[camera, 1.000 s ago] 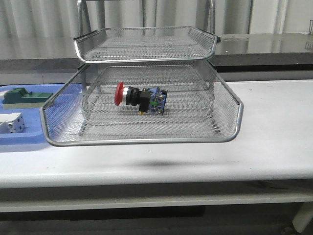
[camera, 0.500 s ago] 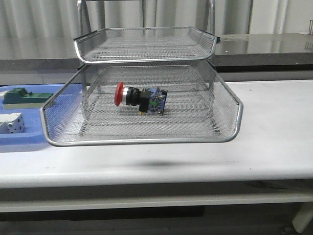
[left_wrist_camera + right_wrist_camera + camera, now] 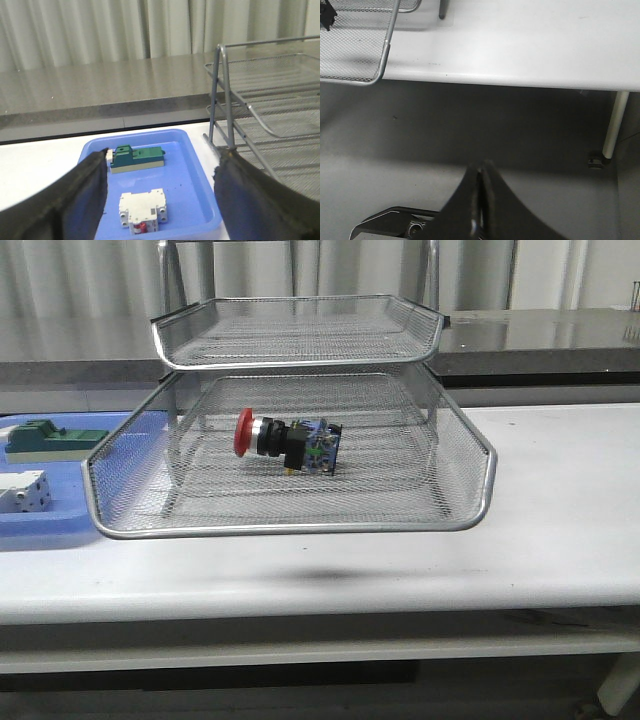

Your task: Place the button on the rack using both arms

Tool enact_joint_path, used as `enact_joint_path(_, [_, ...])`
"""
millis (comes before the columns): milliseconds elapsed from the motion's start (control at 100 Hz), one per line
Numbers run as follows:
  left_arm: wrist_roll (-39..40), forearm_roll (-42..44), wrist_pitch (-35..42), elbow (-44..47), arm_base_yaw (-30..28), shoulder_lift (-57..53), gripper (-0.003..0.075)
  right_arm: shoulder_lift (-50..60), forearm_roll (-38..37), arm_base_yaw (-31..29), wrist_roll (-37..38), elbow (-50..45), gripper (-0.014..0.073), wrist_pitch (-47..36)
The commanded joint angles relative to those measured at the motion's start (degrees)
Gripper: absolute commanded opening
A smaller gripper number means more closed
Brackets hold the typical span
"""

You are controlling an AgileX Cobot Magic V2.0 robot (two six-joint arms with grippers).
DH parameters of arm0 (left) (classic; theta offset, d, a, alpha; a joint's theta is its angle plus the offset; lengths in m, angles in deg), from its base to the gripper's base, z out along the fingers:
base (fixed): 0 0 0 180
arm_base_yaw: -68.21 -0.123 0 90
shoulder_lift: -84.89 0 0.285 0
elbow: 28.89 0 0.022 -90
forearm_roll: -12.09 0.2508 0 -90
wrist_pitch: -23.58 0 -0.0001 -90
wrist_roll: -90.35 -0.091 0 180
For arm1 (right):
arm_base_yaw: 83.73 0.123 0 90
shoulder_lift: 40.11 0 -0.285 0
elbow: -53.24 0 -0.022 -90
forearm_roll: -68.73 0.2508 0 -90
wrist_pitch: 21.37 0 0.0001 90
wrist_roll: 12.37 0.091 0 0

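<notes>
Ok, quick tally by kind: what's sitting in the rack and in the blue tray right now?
Push-buttons, in the rack: 1, the button
Green-and-cream blocks, in the blue tray: 1
White boxy parts, in the blue tray: 1
Total: 3

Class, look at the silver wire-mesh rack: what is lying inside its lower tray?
One red-headed push-button switch with a black body lies on its side inside the lower tray of the silver wire-mesh rack. The mesh hides nothing there; that tray holds nothing else.

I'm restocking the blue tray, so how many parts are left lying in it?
2: a green-and-cream block toward the far end of the blue tray, and a white boxy part nearer its front. In the front view the rack hides the tray's right end.
</notes>
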Motion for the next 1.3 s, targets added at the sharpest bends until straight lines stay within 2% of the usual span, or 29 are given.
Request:
enact_joint_path(0, [0.6, -0.4, 5.5, -0.2, -0.2, 0.1, 0.044, -0.1, -0.4, -0.3, -0.2, 2.0, -0.0067, -3.0])
enact_joint_path(220, [0.6, -0.4, 5.0, -0.4, -0.2, 0.1, 0.044, -0.1, -0.4, -0.3, -0.2, 2.0, -0.0067, -3.0])
enact_joint_path(440, [0.6, -0.7, 0.2, -1.3, -0.2, 0.1, 0.0428, -0.1, -0.4, -0.3, -0.2, 2.0, -0.0067, -3.0])
enact_joint_path(610, [0.6, -0.7, -2.7, -2.9, -0.2, 0.2, 0.0333, -0.1, -0.4, -0.3, -0.2, 2.0, -0.0067, -3.0])
enact_joint_path(840, [0.2, -0.6, -3.0, -2.9, -0.2, 0.6, 0.0253, -0.1, -0.4, -0.3, -0.2, 2.0, -0.0067, -3.0])
enact_joint_path(1090, [0.2, 0.0, -3.0, -2.9, -0.2, 0.6, -0.0022, -0.1, -0.4, -0.3, -0.2, 2.0, -0.0067, -3.0])
enact_joint_path(1290, [0.1, 0.0, -2.6, -2.9, -0.2, 0.6, -0.002, -0.1, -0.4, -0.3, -0.2, 2.0, -0.0067, -3.0])
